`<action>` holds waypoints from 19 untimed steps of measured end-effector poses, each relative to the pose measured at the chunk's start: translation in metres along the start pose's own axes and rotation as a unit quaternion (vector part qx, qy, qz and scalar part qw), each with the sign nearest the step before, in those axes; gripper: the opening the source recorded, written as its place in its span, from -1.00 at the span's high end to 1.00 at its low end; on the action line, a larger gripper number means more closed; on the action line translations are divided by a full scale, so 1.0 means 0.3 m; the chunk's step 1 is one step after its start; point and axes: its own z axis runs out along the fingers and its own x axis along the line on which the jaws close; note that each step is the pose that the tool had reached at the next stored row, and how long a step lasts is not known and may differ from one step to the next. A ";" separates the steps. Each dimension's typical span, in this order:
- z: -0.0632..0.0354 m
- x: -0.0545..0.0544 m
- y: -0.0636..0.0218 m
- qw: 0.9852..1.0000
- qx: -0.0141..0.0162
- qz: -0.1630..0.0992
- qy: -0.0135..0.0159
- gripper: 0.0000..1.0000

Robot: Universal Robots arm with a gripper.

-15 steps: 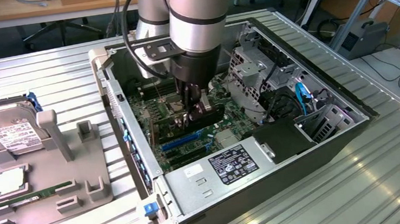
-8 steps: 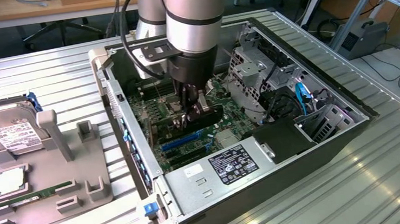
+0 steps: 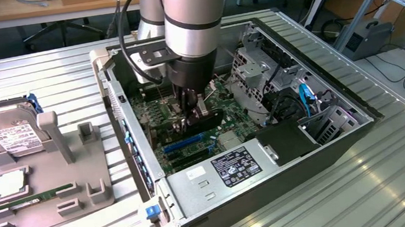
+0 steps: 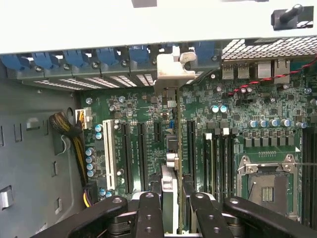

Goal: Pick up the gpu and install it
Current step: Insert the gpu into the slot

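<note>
Install step in hand, pick-up looks done. The tool [image 3: 190, 116] is down inside the open PC case [image 3: 323, 152], fingers clamped on the gpu [image 3: 197, 121], which stands on edge, held by its top edge, over the motherboard [image 3: 224, 114]. In the wrist view the tool [image 4: 171, 206] has its two inner fingers [image 4: 148, 213] pressed to either side of the thin card [image 4: 169, 196], seen edge-on, w/ the card's silvery bracket [image 4: 173, 67] up against the rear wall of the case, next to the row of blue slot clips [image 4: 106, 55].

Card sits over the run of long black expansion slots [image 4: 141, 153] near the middle of the board; can't tell whether its bottom edge is touching a slot or just above it, or which slot exactly. The CPU socket [image 4: 267, 181] and RAM slots [image 4: 220, 161] lie well off to one side of it.

Outside the case, on the counter [image 3: 385, 185] toward the exterior view's left, a grey parts tray [image 3: 57, 209] carries a hard drive [image 3: 10, 136], a CPU [image 3: 11, 185] and a green RAM stick [image 3: 30, 201], all untouched.

Next move, my read: needs the card edge lined up square w/ the slot and the bracket w/ its rear opening, then a straight, even push down. Any tilt and it likely binds or seats one end only.
</note>
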 end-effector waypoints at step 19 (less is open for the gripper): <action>0.037 -0.001 0.023 1.000 0.000 0.000 0.000 0.47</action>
